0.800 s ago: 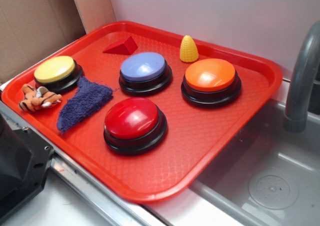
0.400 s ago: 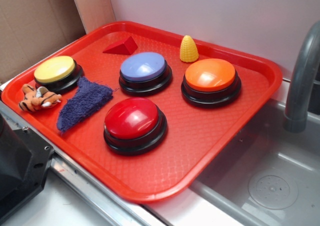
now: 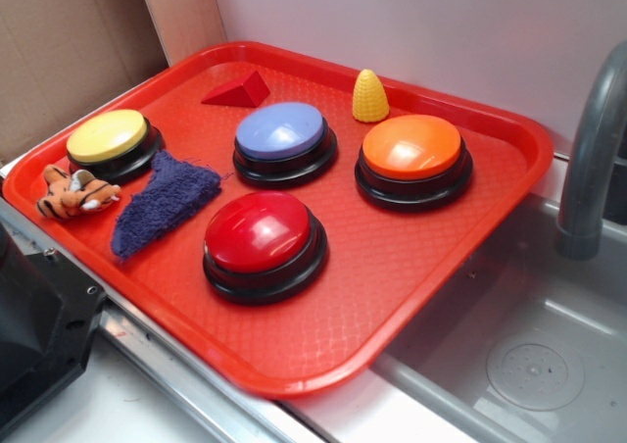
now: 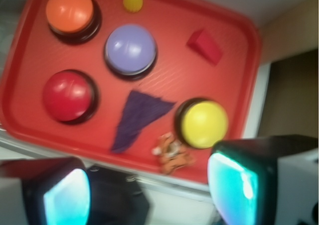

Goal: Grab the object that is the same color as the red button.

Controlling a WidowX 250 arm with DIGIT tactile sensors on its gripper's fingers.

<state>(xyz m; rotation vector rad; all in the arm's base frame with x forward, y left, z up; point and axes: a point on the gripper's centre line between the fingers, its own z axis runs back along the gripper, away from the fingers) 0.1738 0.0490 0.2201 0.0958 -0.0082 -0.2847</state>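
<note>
Large red plastic tray (image 3: 411, 276) beside a grey sink basin (image 3: 529, 365). Small matte red triangular wedge block (image 3: 237, 90) lies near the tray's far-left corner. Glossy red domed push-button on black base (image 3: 263, 235) sits near the front edge. Gripper (image 4: 149, 190) hangs off the tray's front edge, fingers spread wide, holding nothing.

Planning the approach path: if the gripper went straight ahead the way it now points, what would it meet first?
Probably the tiger toy at the red tray's near edge; the open gripper points there, though depth is unclear.
</note>
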